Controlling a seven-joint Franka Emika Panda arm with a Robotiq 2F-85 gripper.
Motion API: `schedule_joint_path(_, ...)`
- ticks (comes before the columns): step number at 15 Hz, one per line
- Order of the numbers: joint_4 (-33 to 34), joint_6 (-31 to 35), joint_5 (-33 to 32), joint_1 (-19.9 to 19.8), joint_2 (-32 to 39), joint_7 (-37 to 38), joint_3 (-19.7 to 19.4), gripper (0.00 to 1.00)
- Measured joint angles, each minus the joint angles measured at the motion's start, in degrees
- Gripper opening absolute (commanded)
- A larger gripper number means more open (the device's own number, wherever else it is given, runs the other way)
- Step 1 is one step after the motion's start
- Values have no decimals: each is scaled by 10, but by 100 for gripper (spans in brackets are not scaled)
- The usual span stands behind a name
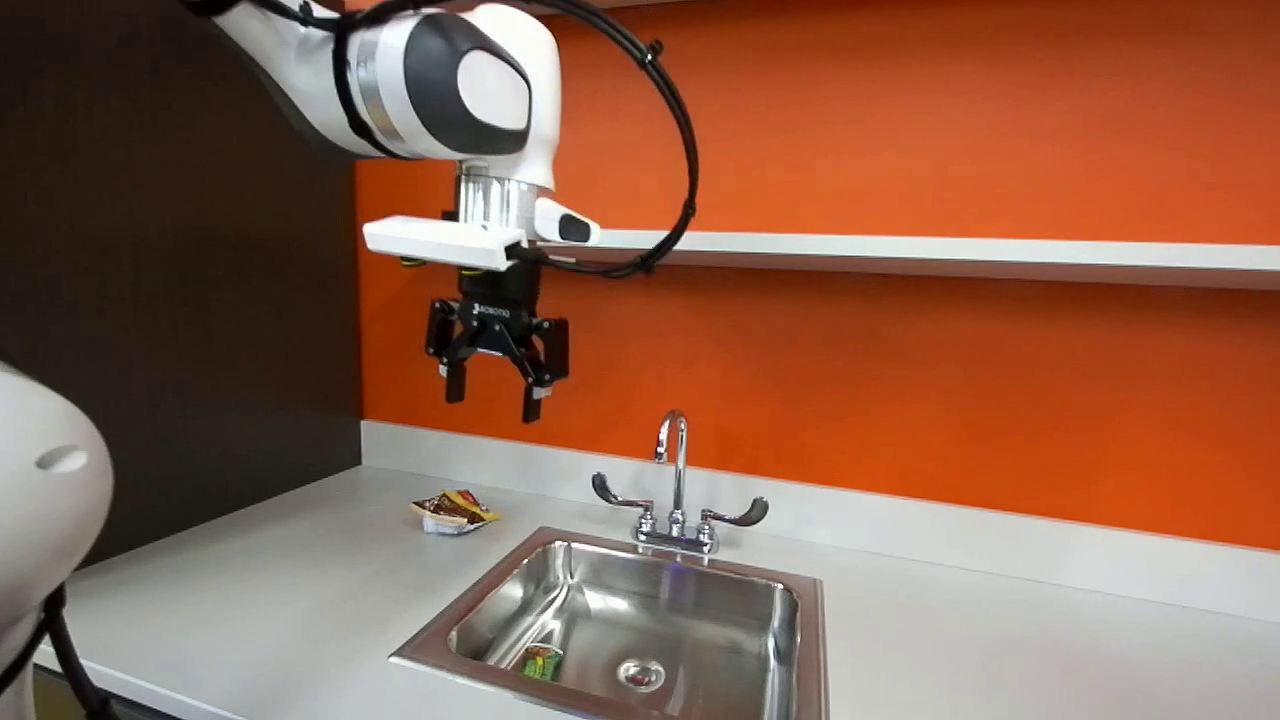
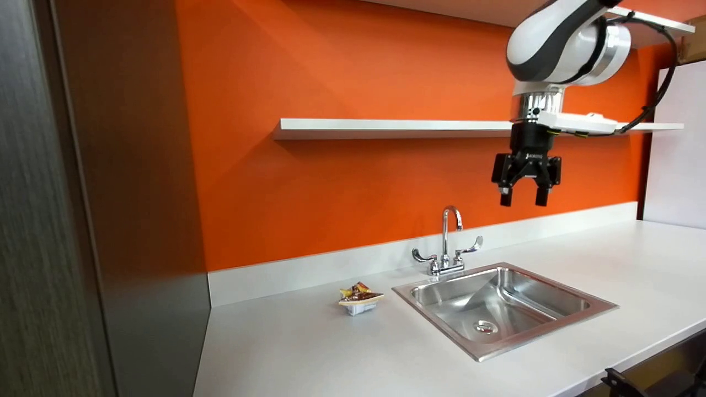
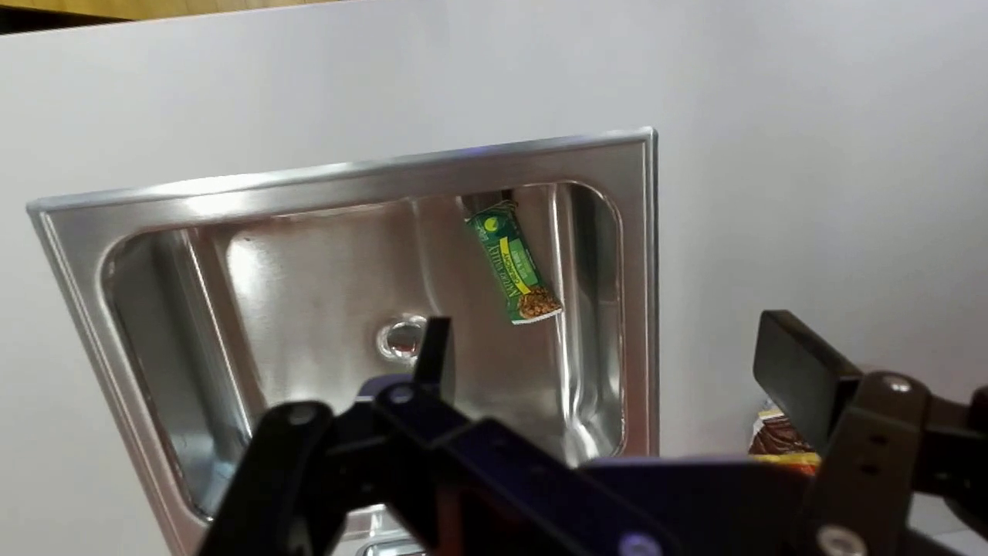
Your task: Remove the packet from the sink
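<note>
Orange wall (image 1: 950, 130), white shelf (image 2: 386, 125), pale counter (image 2: 309, 342) around steel sink (image 1: 700, 600)

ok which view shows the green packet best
The wrist view: it shows the green Nature Valley packet end to end, with readable lettering. The exterior views give less: small and partly behind the sink's near rim, or nowhere visible in the basin.

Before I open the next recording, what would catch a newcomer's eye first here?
The vivid orange wall behind the sink dominates both exterior views. Against it hangs the black gripper, open and empty. In the wrist view, the green packet stands out inside the steel basin.
</note>
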Motion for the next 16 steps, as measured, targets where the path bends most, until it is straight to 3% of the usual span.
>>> schedule_joint_path(9, 22, 150, 1, -10, 202, -40, -10, 100)
schedule_joint_path(16, 88, 209, 5, -10, 355, -51, 0, 100)
